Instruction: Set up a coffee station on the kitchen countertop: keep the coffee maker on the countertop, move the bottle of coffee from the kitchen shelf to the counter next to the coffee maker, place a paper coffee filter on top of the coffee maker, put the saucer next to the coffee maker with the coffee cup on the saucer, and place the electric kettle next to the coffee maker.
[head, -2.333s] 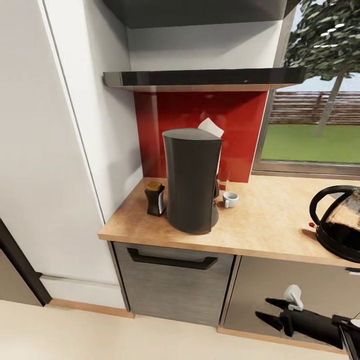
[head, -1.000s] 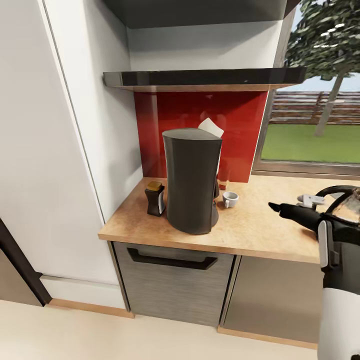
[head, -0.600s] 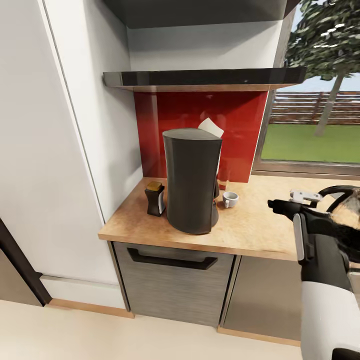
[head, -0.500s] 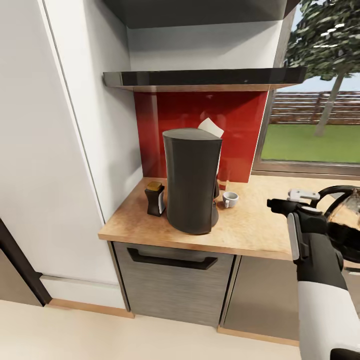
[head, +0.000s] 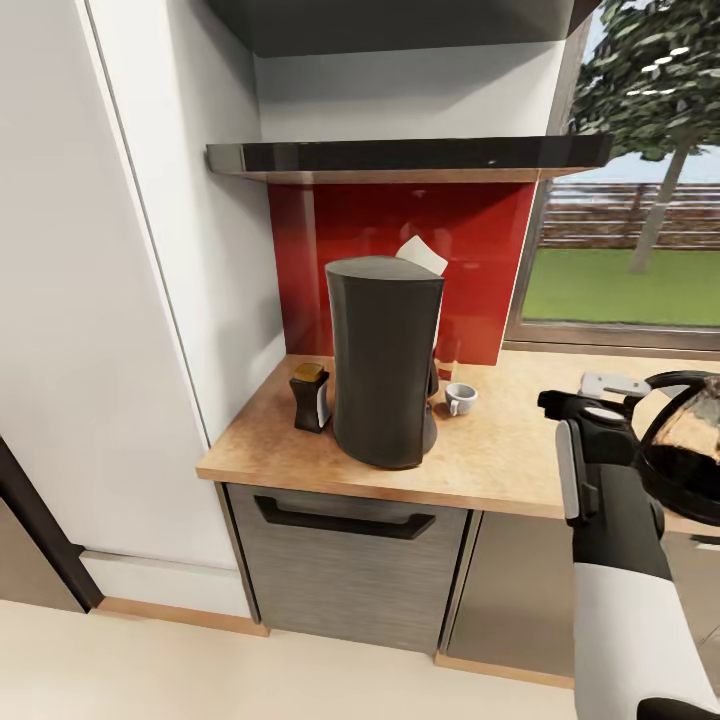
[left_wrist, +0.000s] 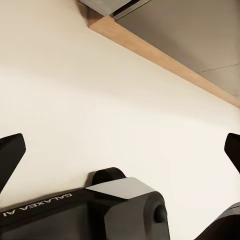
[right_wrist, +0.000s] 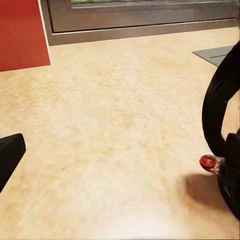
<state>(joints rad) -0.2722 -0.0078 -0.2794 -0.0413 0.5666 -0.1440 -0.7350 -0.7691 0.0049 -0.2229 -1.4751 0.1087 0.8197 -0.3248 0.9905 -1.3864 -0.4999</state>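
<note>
The dark coffee maker (head: 385, 360) stands on the wooden countertop (head: 510, 450) with a white paper filter (head: 422, 255) sticking up behind its top. The coffee bottle (head: 311, 396) stands close on its left, and a small white coffee cup (head: 460, 398) sits on its right. I cannot make out a saucer. The black electric kettle (head: 690, 440) stands at the counter's right end, and its handle (right_wrist: 220, 115) shows up close. My right gripper (head: 556, 402) hovers open over the counter just left of that handle. My left gripper (left_wrist: 120, 150) hangs open above the floor.
A red backsplash (head: 480, 260) and a dark shelf (head: 410, 155) rise behind the coffee maker. A tall white cabinet (head: 110, 300) borders the counter's left end. A window (head: 630, 260) lies at the back right. A drawer with a black handle (head: 345, 522) sits below the counter.
My right arm has come up from below the counter's front to counter height. Its gripper now hovers beside the kettle's handle. The objects on the counter have not moved.
</note>
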